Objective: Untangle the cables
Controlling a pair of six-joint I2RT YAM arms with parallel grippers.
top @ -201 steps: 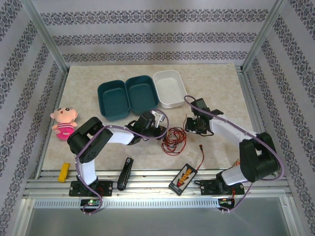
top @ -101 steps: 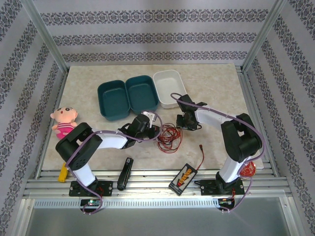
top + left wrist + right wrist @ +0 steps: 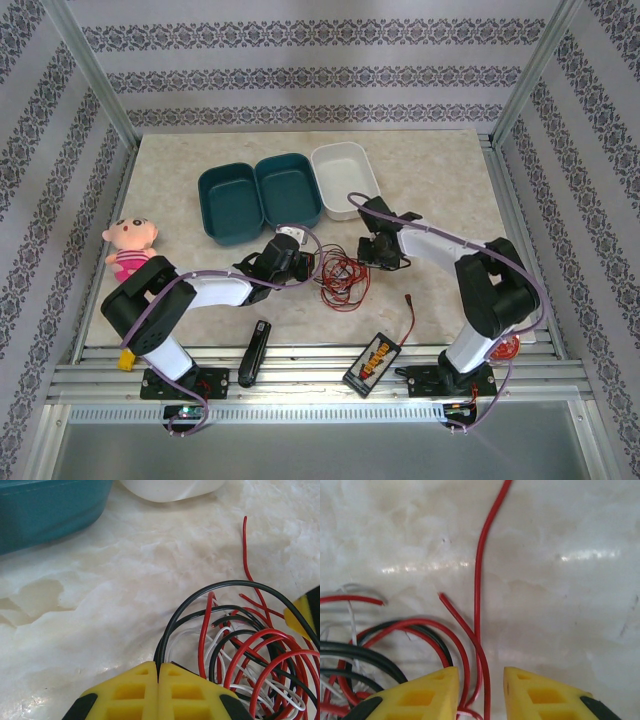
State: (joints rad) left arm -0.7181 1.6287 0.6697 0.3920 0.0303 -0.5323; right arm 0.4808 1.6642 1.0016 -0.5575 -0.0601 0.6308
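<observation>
Cables (image 3: 340, 278) tangle overhead; up close, left end effector (image 3: 158, 669) pinches black cable (image 3: 235, 583), right end effector (image 3: 481, 674) spread astride red cable (image 3: 477, 590)

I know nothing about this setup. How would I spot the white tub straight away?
Start at the far side of the table, where three tubs sit in a row. The white tub is at the right end of that row. The two teal tubs to its left are dark, so it is the only pale one.
</observation>
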